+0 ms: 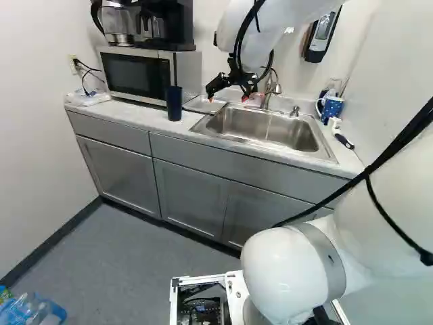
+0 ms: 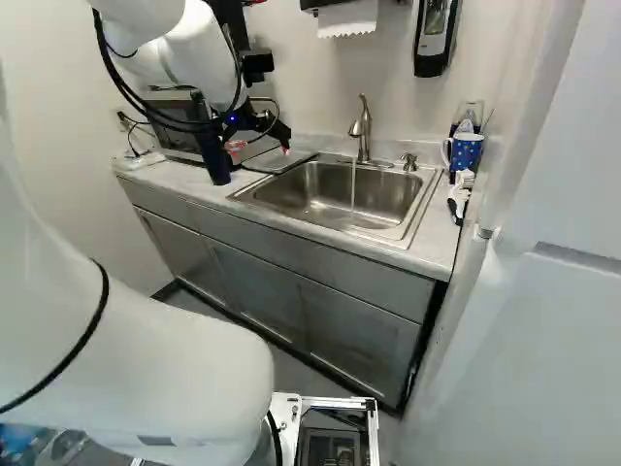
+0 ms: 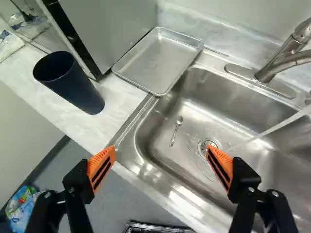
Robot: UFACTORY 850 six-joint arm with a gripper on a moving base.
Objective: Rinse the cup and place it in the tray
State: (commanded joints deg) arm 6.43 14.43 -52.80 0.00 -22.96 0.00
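On counter beside sink (image 3: 194, 131): dark cup (image 3: 73, 87), upright, ungripped. Gripper (image 3: 160, 167) jaws spread wide, nothing between. Cup probably light, rigid, slippery once wet; recommended hold: side walls, mid-height, moderate force.

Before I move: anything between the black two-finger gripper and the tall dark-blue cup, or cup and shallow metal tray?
Nothing visible between gripper and cup. Cup to tray: the silver microwave has a corner close beside the direct line; could clip.
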